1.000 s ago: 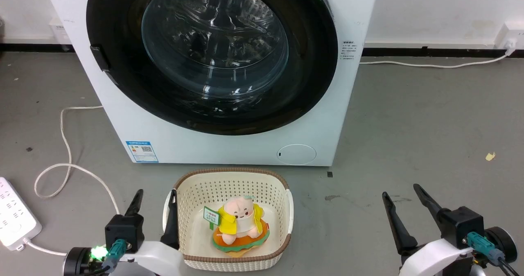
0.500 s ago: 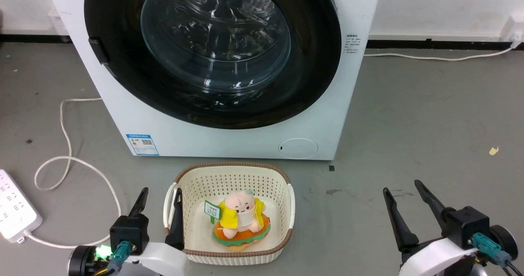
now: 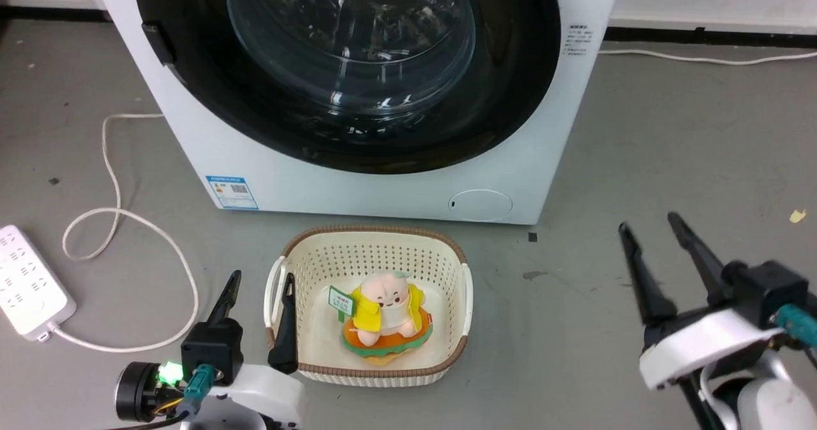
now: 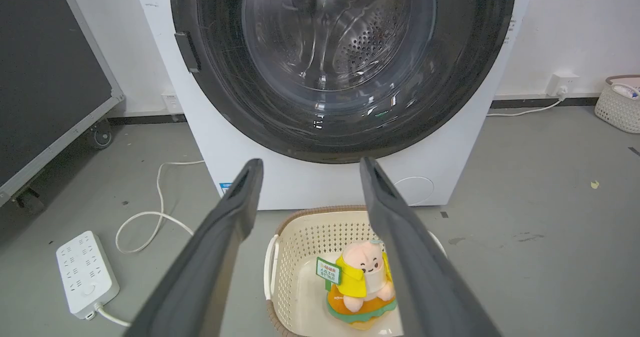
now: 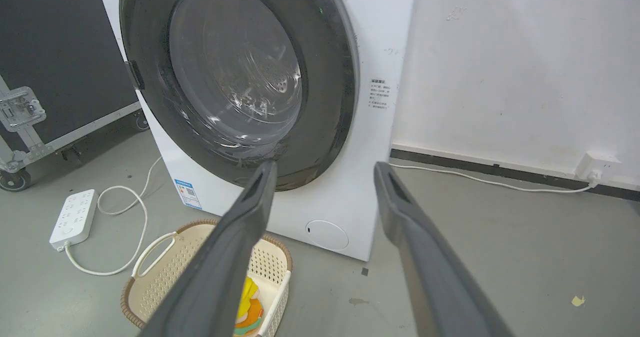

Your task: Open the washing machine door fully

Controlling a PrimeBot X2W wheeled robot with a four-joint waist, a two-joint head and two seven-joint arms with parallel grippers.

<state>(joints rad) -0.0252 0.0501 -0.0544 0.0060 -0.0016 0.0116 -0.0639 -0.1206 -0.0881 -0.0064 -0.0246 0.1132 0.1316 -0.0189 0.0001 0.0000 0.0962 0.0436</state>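
"So, what might go wrong?"

"The left claw and right claw gape wide and empty either side of the basket. A reaching arm could knock it, or a finger might slip off the glossy rim."

"And the washing machine door?"

"It looks shut, just behind the basket, facing it squarely. It's round, so no long axis."

Bright even light, soft shadows, glints on the washing machine door, blurred right hand
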